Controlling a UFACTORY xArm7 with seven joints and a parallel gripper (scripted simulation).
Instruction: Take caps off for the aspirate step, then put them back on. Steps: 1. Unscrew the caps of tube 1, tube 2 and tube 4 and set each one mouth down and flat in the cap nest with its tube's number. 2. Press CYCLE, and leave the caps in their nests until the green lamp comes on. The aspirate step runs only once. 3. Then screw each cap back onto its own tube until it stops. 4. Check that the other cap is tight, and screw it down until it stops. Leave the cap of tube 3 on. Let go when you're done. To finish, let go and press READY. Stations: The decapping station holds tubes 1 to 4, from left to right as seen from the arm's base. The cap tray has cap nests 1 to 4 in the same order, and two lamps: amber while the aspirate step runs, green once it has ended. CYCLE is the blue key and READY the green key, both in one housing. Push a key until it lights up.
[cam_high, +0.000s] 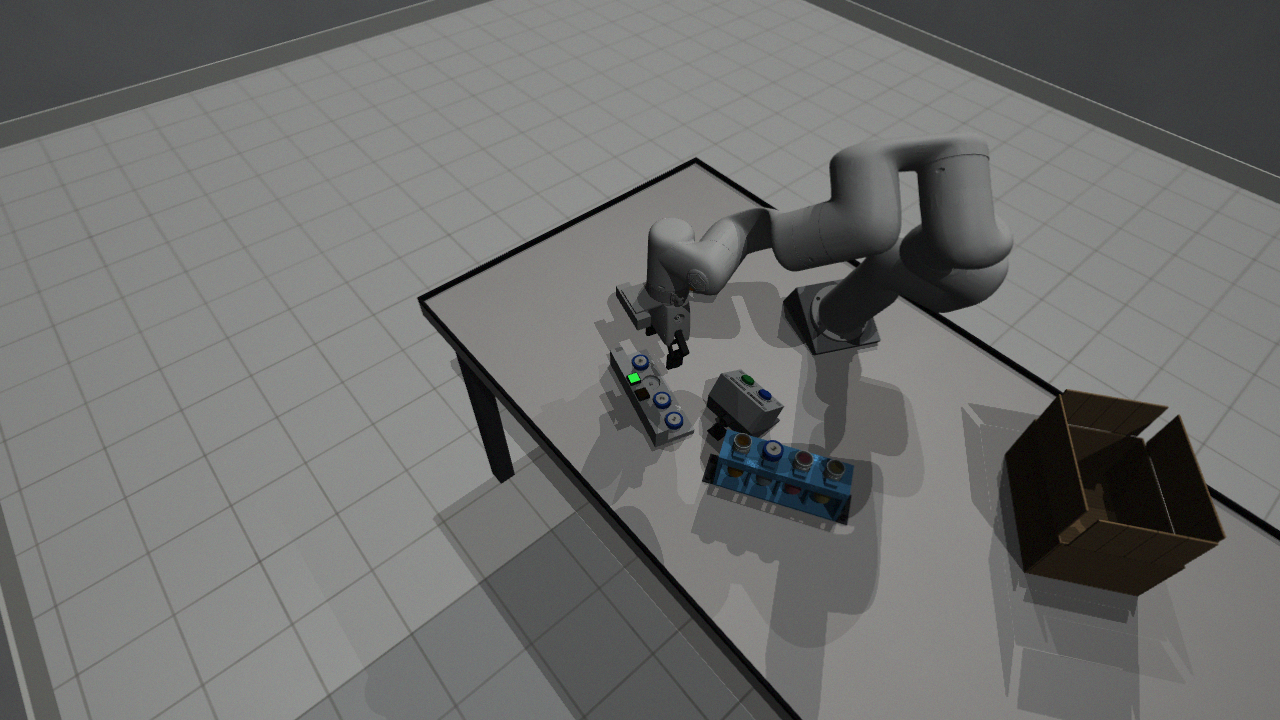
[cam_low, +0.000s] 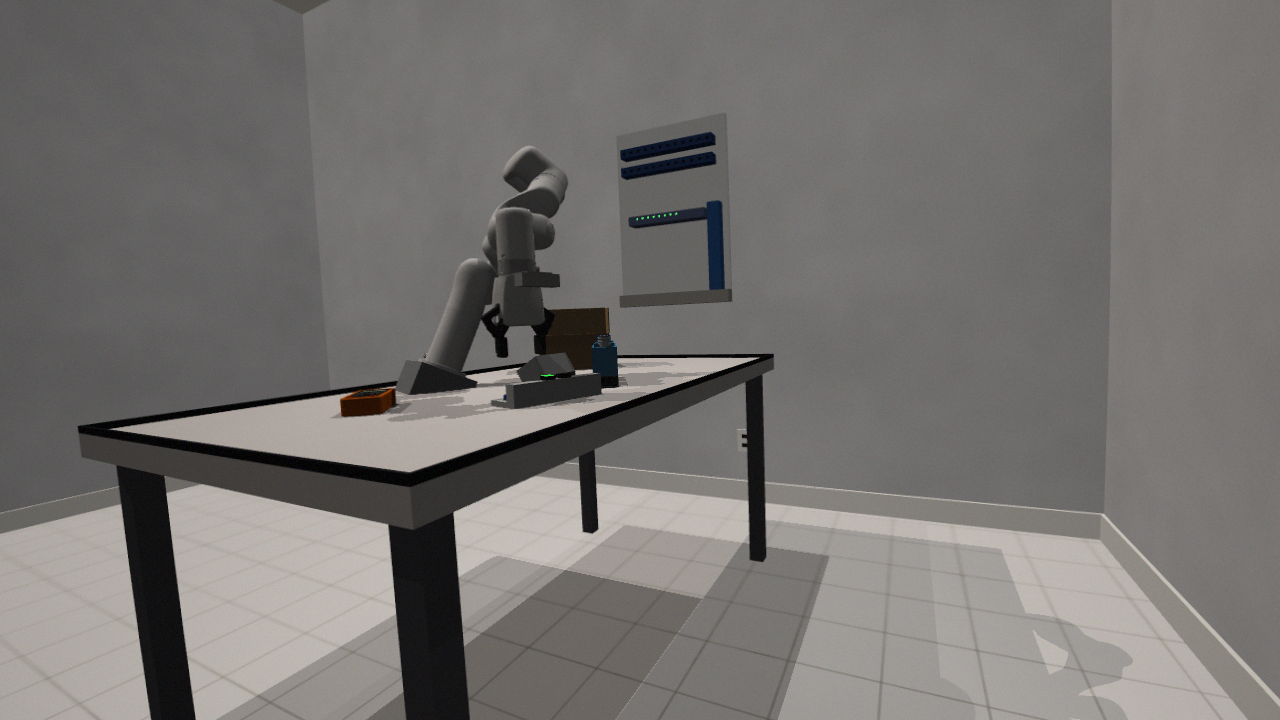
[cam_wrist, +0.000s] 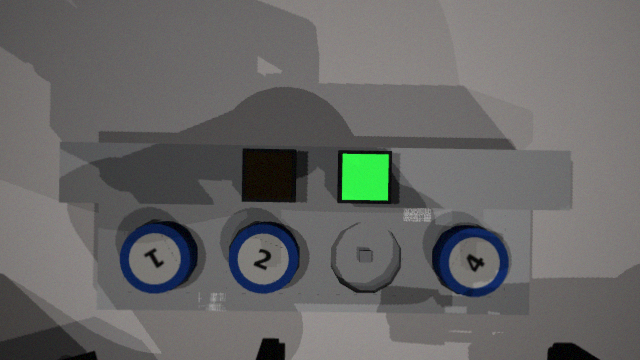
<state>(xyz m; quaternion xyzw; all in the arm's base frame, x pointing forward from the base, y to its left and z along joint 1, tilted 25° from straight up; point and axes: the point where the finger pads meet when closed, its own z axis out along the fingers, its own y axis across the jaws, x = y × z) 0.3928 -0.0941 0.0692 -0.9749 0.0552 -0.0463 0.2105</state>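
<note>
The grey cap tray (cam_high: 626, 376) (cam_low: 572, 385) (cam_wrist: 550, 175) lies under my gripper (cam_high: 675, 353) (cam_low: 518, 345) (cam_wrist: 417, 356), which is open and empty a little above it. In the wrist view, blue-rimmed cap 1 (cam_wrist: 156, 258) (cam_high: 674, 418), cap 2 (cam_wrist: 262, 258) (cam_high: 660, 399) and cap 4 (cam_wrist: 472, 261) (cam_high: 640, 361) sit in their nests. Nest 3 (cam_wrist: 365, 256) is empty. The green lamp (cam_wrist: 365, 177) (cam_high: 634, 377) (cam_low: 547, 377) is lit and the amber lamp (cam_wrist: 269, 175) is dark. The blue tube rack (cam_high: 778, 488) (cam_low: 605, 360) holds tube 3 with its cap (cam_high: 771, 450) on; the other three tubes are open.
The grey key housing (cam_high: 738, 407) (cam_low: 546, 365) with the green key (cam_high: 748, 379) and the blue key (cam_high: 764, 394) stands between tray and rack. An open cardboard box (cam_high: 1109, 501) (cam_low: 577, 326) stands at the far right. An orange tray (cam_low: 367, 401) lies near the arm's base.
</note>
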